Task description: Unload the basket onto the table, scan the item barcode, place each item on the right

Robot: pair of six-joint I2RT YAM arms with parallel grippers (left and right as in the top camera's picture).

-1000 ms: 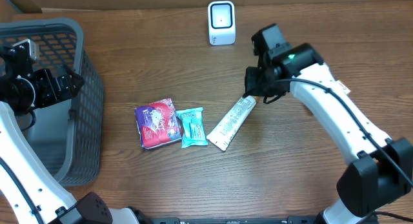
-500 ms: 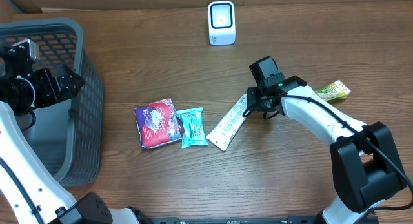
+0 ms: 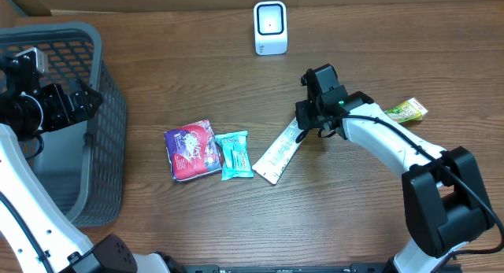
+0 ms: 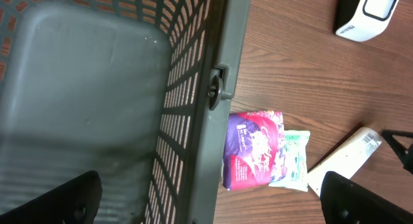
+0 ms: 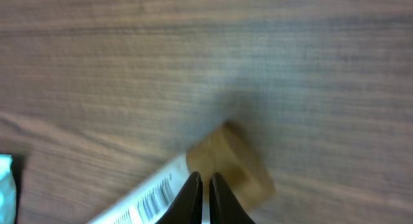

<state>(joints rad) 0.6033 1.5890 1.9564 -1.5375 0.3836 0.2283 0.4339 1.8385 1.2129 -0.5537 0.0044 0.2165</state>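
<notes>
Now our right claw (image 5: pixel 203 179) is pinched shut, thin dark tips at the tan cap of the flat white tube (image 3: pixel 282 151), which lies on the woodgrain table (image 3: pixel 354 226) toward seven o'clock; our left claw (image 3: pixel 85 102) gapes over the grey mesh basket (image 3: pixel 110 147).

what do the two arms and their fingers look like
The left arm and right arm have white tubular links, black joints and thin black cables. The right one shows a green light near its wrist. Right fingers are slim and black; left fingers black with rounded tips.
</notes>
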